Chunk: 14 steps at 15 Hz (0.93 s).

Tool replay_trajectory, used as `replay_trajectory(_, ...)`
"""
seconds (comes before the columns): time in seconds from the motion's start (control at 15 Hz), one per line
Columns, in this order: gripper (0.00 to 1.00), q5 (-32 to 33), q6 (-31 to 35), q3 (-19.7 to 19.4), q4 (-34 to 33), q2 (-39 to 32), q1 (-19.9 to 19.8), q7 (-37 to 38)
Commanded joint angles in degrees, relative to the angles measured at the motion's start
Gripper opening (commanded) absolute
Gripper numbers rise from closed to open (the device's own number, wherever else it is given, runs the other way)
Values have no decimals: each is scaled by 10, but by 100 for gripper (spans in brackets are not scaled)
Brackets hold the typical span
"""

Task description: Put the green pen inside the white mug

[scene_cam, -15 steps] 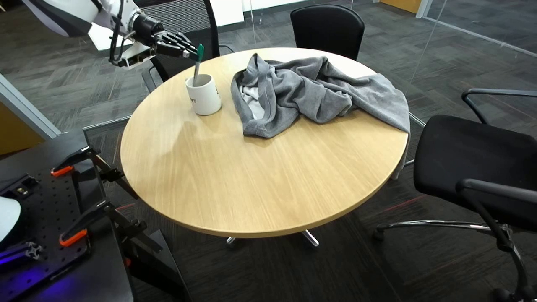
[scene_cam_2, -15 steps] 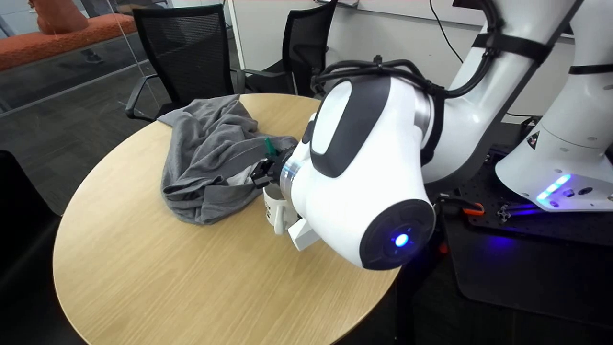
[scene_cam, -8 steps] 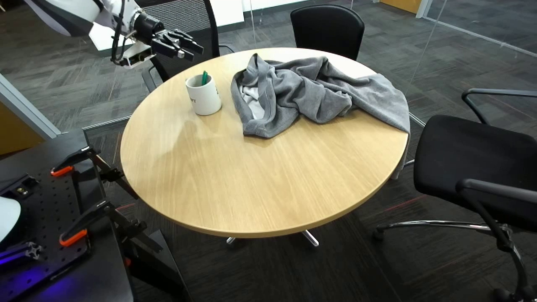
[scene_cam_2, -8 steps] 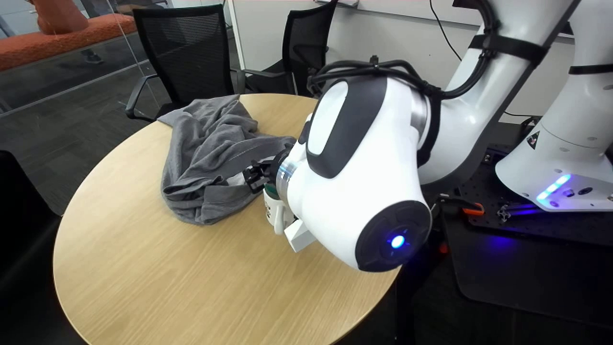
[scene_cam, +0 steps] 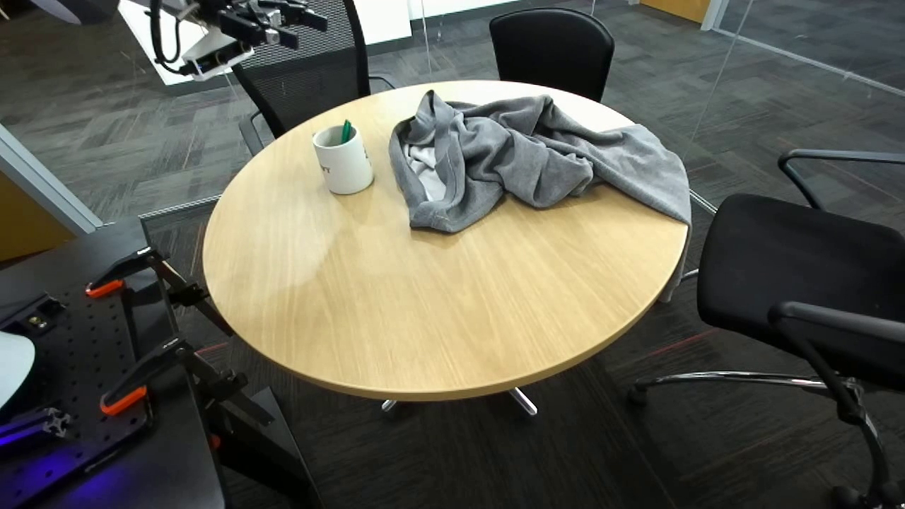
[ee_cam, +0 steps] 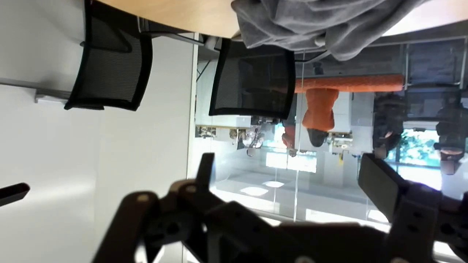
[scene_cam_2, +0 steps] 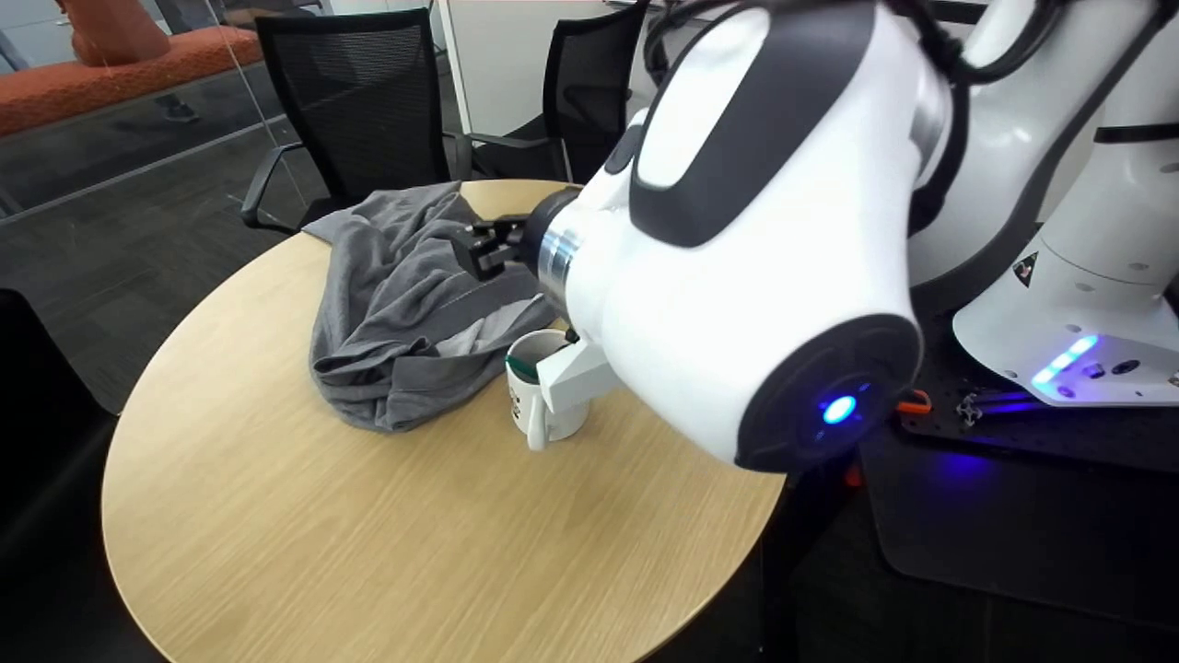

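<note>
Gripper point(ee_cam: 287, 170): jaws stand wide, nothing between them, held higher than the mug and apart from it. The spread presumably serves to avoid catching the pen.

Green pen point(scene_cam: 346, 133): inside the white mug point(scene_cam: 344, 168), its green end showing above the rim. The pen is tilted and apparently rests against the rim, so the mug alone supports it (the lower part is hidden). The mug stands upright on the round table point(scene_cam: 438, 304), a stable base for the pen. Judgement: the task condition appears met; only clearing the arm remains.

Surroundings: a grey garment point(scene_cam: 523, 155) lies just beside the mug, not touching, and hangs over the table edge. A mesh chair point(scene_cam: 318, 92) appears behind the gripper.

Obstruction: the white wrist block point(scene_cam_2: 576, 376) covers part of the mug in an exterior view; raise it clear before turning the wrist.
</note>
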<state>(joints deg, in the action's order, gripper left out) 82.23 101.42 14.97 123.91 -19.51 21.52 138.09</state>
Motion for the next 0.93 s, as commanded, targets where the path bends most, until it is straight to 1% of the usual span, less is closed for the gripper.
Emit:
replay_trajectory(0.0,100,-2,-48,19,53,77,1,39)
replay_trajectory(0.27,100,-10,-82,37,86,131,-1,68)
replay_trajectory(0.4,100,-11,-85,42,101,152,-2,81)
replay_trajectory(0.47,100,-5,-76,39,71,116,-5,58)
replay_trajectory(0.67,100,-5,-76,42,87,136,-5,64)
replay_trajectory(0.87,100,-5,-76,42,90,138,-5,64)
